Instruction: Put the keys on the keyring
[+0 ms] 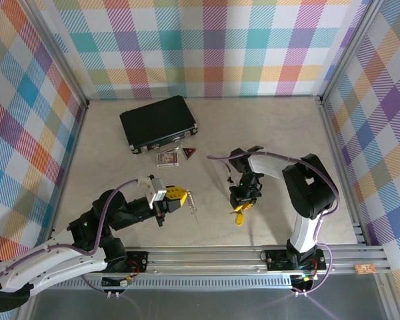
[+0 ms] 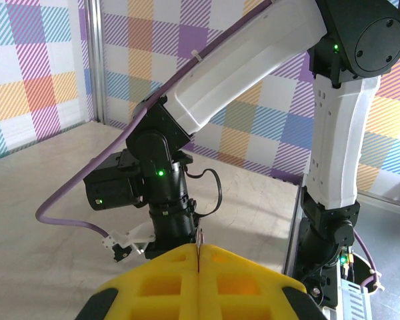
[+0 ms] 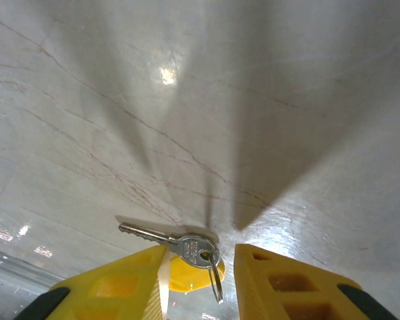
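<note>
Bare tabletop [image 1: 287,133] surrounds the right gripper [image 3: 200,251]; the keys [image 3: 187,248] lie between its half-open jaws, unclamped. The left gripper [image 1: 180,195], near the front rail [image 1: 213,254], pinches the keyring [image 1: 193,205].

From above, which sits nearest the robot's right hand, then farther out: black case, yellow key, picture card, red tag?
1. Yellow key, right beneath the right hand.
2. Red tag, toward the back left.
3. Picture card, just left of the tag.
4. Black case, farthest back left.
</note>
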Robot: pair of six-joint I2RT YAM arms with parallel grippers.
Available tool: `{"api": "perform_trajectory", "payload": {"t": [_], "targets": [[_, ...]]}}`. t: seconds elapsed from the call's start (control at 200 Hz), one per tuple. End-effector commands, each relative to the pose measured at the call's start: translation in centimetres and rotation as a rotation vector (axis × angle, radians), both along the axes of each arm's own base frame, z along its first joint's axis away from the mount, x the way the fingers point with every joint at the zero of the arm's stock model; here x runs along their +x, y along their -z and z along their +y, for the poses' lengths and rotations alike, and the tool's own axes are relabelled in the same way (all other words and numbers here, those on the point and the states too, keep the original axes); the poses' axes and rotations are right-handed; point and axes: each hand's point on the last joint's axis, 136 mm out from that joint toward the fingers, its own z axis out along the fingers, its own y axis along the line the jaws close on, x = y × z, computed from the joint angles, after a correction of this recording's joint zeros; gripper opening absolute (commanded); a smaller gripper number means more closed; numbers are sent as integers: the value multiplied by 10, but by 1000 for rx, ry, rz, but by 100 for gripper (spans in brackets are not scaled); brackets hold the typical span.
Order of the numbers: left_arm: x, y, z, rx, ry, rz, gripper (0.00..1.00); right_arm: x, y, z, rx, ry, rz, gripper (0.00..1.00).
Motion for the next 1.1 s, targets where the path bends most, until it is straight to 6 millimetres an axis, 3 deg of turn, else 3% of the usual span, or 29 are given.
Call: {"api": "perform_trajectory", "payload": {"t": [0.0,1.095], "targets": [[-4,-15,-1,-56,23,-35,0,-1,-8,1,14,-9,18,28],[-3,-18,1,-64,12,-40,0,-4,-11,-6,-26,-40,41,16]]}}
